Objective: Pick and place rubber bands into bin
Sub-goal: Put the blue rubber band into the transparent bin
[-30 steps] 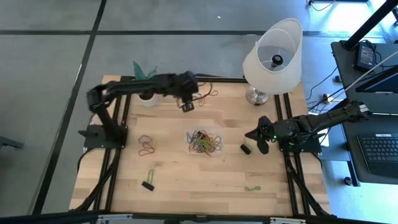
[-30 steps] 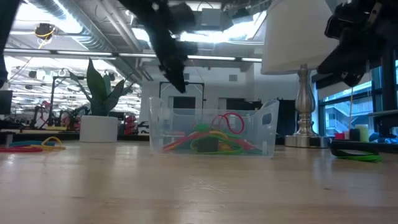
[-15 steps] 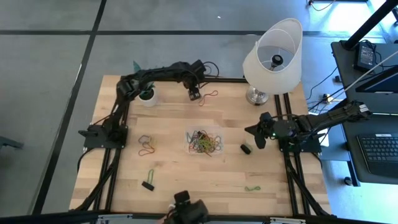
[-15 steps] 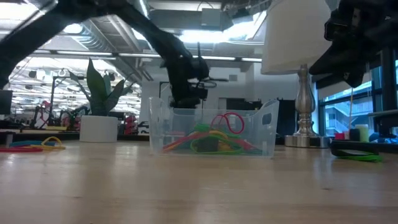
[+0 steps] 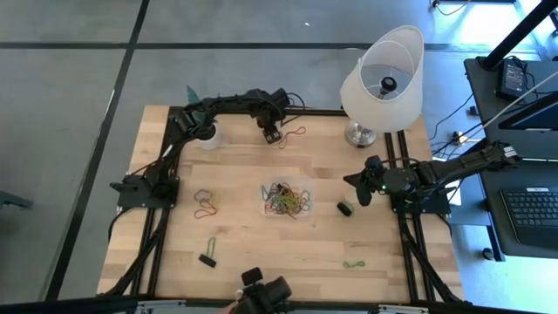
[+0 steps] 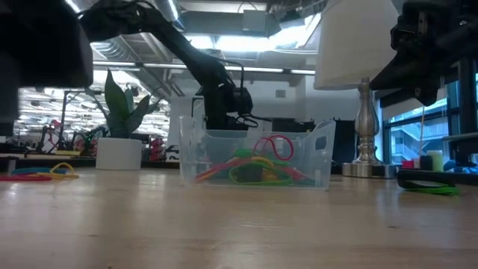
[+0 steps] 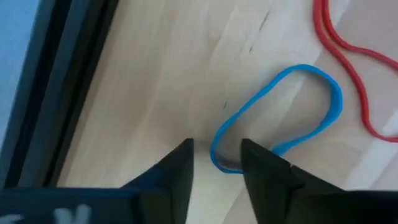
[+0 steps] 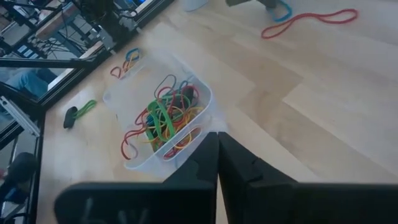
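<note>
The left gripper (image 7: pixel 214 163) was down at the table's far edge, well beyond the bin (image 5: pixel 284 199), its fingers slightly apart astride the near end of a blue band (image 7: pixel 280 124); a red band (image 7: pixel 351 46) lay just beside it. The bin already held a tangle of bands (image 8: pixel 163 118). The right gripper (image 8: pixel 217 155) waited beside the bin with its fingers together. The thin loop lay flat on the wood, so closing might skid over it or snag the red band too.

One bin (image 5: pixel 284 200); one lamp (image 5: pixel 381 74); one plant pot (image 5: pixel 207 136); two arms.
</note>
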